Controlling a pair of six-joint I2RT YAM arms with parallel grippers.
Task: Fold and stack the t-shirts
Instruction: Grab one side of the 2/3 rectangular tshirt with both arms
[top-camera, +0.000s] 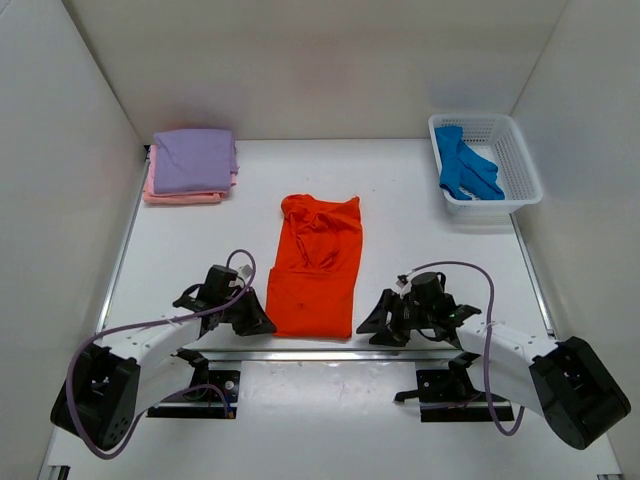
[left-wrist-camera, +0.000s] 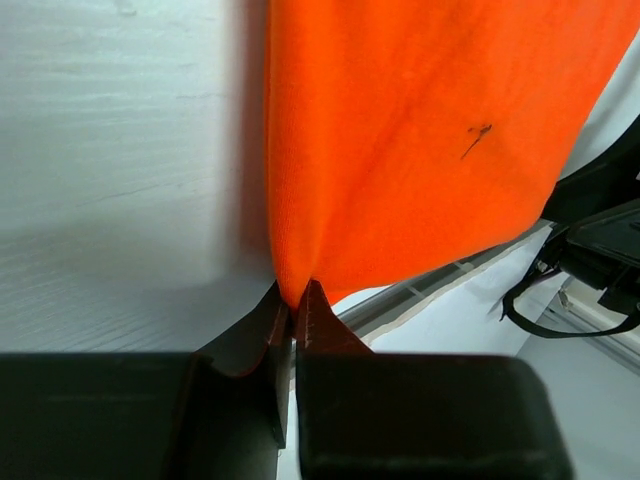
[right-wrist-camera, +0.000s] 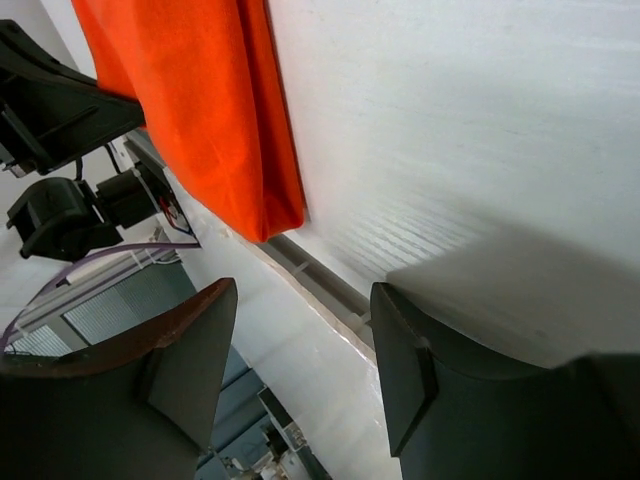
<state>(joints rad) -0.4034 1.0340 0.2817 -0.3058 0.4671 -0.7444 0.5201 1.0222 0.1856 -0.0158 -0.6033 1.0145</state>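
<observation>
The orange-red t-shirt (top-camera: 316, 264) lies in a long folded strip at the table's middle, its hem near the front edge. My left gripper (top-camera: 262, 322) is shut on its near left corner; the left wrist view shows the cloth (left-wrist-camera: 420, 140) pinched between the tips (left-wrist-camera: 296, 303). My right gripper (top-camera: 372, 326) is open and empty just right of the near right corner, seen in the right wrist view (right-wrist-camera: 305, 330) with the cloth (right-wrist-camera: 190, 110) a little ahead. A lavender-purple t-shirt (top-camera: 193, 159) lies folded on a pink one (top-camera: 178, 197) at the back left. A blue t-shirt (top-camera: 466, 171) lies crumpled in the basket.
A white mesh basket (top-camera: 521, 165) stands at the back right. White walls close in the left, back and right. A metal rail (top-camera: 330, 354) runs along the table's front edge, with both arm bases just in front of it.
</observation>
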